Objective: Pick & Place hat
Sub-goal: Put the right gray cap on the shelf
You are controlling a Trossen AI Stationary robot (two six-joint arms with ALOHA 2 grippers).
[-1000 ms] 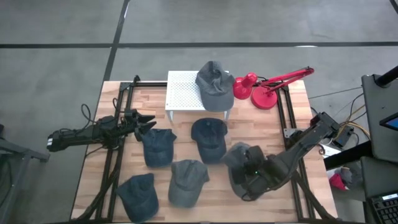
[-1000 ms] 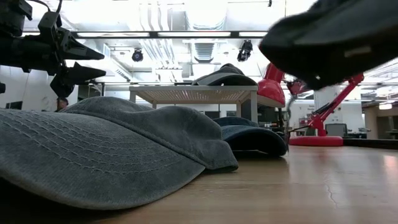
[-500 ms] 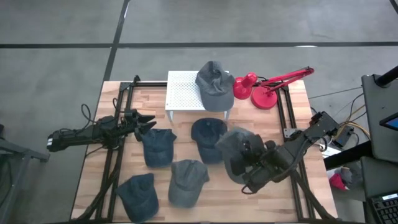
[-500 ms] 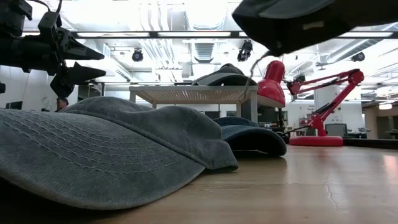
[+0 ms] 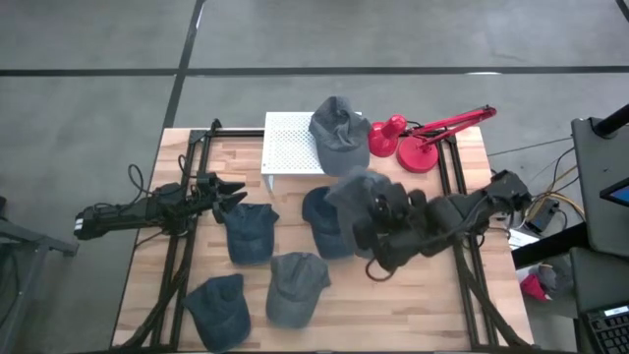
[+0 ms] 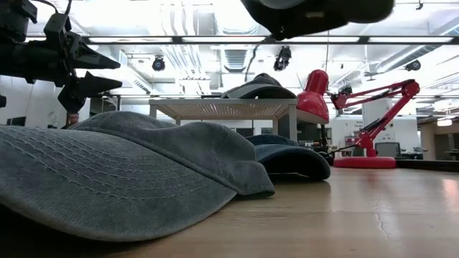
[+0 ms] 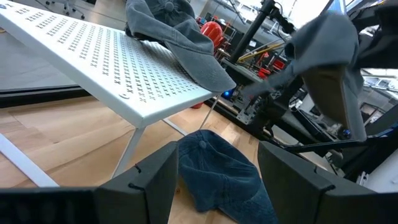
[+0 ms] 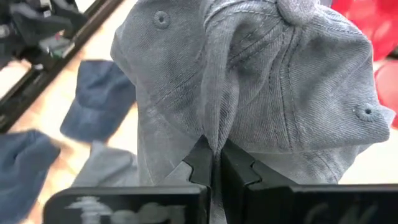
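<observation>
High view: right gripper (image 5: 376,218) is holding a grey hat (image 5: 351,195) aloft over the table (image 5: 462,305), beside the navy hat (image 5: 324,218) below the white rack (image 5: 290,143). Left gripper (image 5: 228,193) is waiting at the table's left side.

Left wrist view: left fingers (image 7: 152,177) are standing spread apart.

Right wrist view: fingers (image 8: 202,163) are pinching a fold of the grey hat.

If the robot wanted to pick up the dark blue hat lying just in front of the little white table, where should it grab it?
Probably the soft top of the dark blue hat, pinched from above into a fold. It lies flat and crown up, and the right pincer grips its gray hat that way.
</observation>
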